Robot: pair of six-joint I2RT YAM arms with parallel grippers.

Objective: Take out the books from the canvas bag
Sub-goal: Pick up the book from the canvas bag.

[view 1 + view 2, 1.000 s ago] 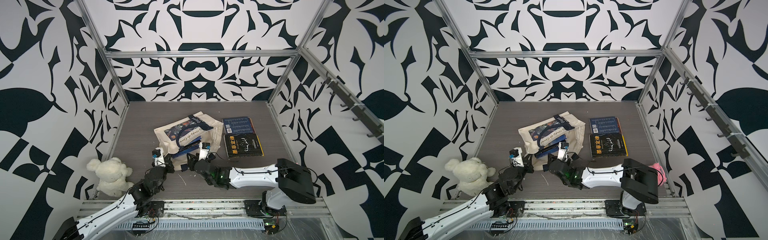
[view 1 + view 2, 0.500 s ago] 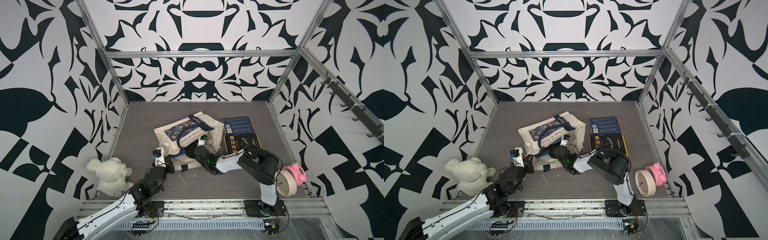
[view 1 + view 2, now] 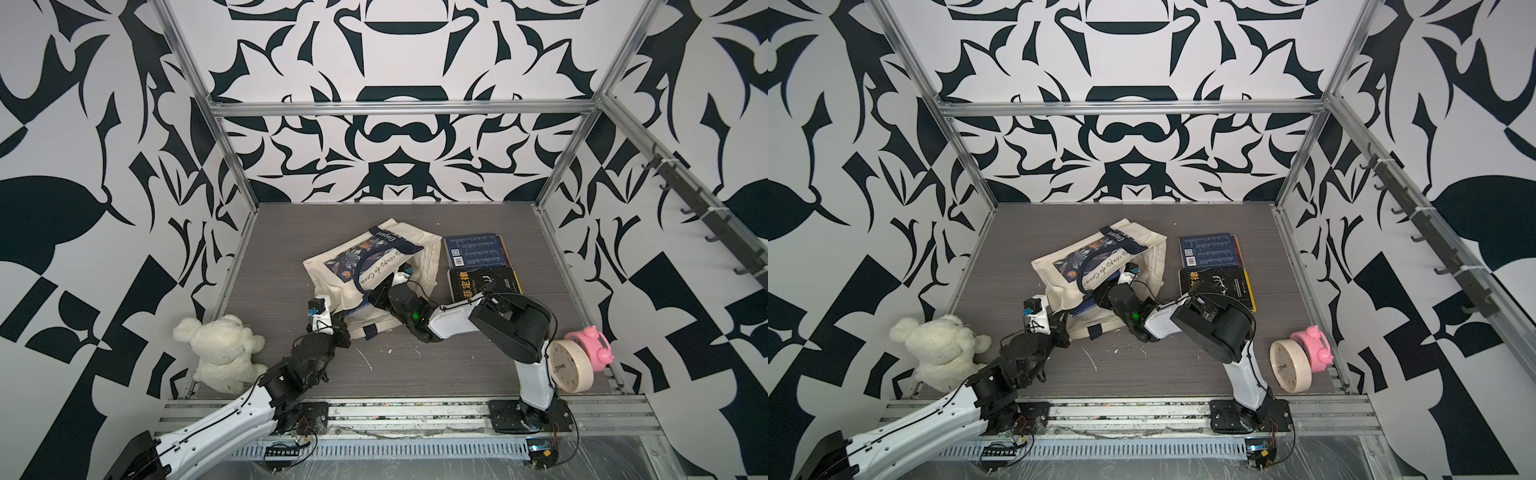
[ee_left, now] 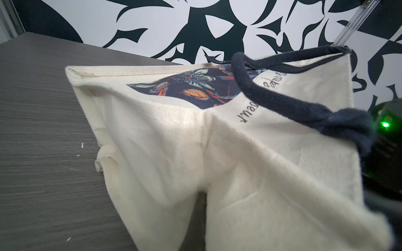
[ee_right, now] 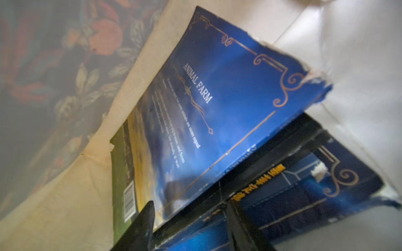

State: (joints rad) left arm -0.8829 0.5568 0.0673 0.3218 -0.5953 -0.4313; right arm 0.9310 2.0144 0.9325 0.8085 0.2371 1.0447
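The bag (image 3: 419,245) is laid on its side near the middle of the tabletop (image 3: 291,249), with its flower print turned upward and its mouth turned toward the robot's base. The near edge of the mouth is pinched by the left claw (image 3: 341,326), which is fully closed on the cloth. In the left wrist view the cloth is seen drawn into folds toward the camera, and a navy strap (image 4: 272,97) is draped across it.

The right claw (image 5: 189,203) is pushed into the bag's mouth, and its dark body is seen in both top views. In the right wrist view its jaws are seen standing apart at a middling width. One finger is laid over the cover of a blue book (image 5: 217,87) titled "ANIMAL FARM". The other is set beyond that book's spine, against a second book (image 5: 304,184), dark blue with yellow lettering. No firm grip is shown. Both of these books are held within the bag.

Two more books are laid flat on the tabletop just beside the bag, on the robot's right. A dark blue book (image 3: 473,249) with a barcode is placed farther back, and a black book (image 3: 482,282) with yellow lettering is placed nearer, partly covered by the right arm. A teddy bear (image 3: 220,353) is set at the near left corner. A cream clock (image 3: 569,365) and a pink toy (image 3: 594,340) are set together at the near right corner.
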